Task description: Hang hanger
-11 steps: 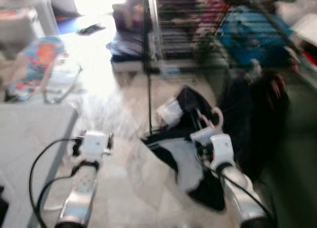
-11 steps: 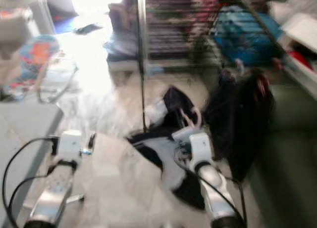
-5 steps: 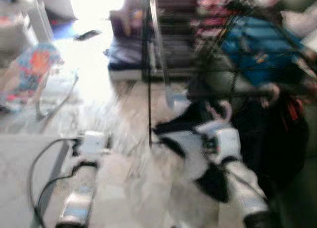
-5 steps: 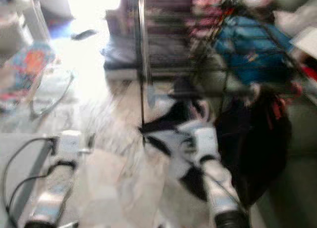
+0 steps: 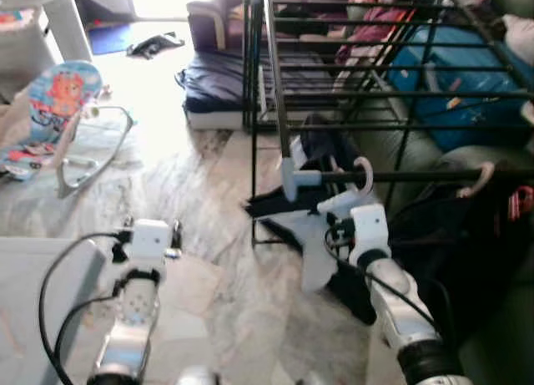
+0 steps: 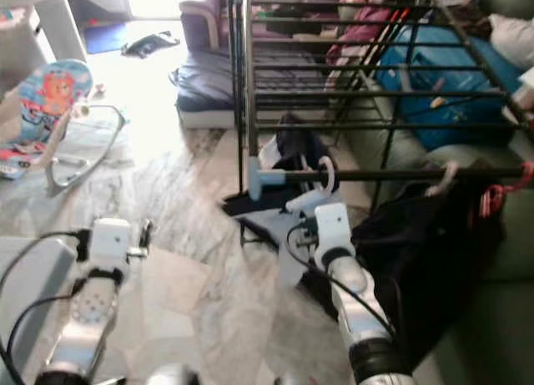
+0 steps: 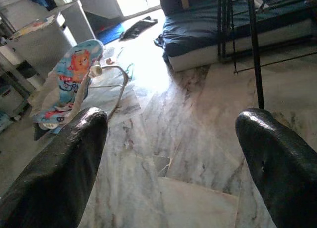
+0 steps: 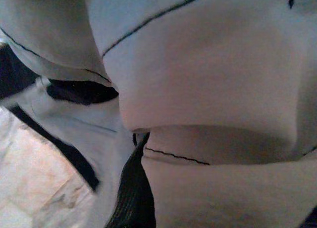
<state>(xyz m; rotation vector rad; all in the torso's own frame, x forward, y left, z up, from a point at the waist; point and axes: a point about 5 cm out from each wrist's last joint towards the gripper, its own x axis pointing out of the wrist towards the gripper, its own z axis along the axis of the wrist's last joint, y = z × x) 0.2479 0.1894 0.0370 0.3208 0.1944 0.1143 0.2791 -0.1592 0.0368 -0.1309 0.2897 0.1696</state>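
Holding hanger [image 5: 360,178] at rack rail [image 5: 417,175]: right gripper [image 5: 338,208] | left gripper [image 7: 173,154]: wide open, empty

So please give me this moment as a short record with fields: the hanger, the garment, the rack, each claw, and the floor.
hanger: white hook is over the rack's front bar
garment: black and white garment hangs from the hanger, with its lower part near the floor
rack: black metal drying rack, another dark garment on the same bar
right claw: right claw up at the hanger, just under the bar; grip hidden by cloth
left claw: left claw open, holding nothing, above the floor
floor: marble tiles, baby bouncer to the left
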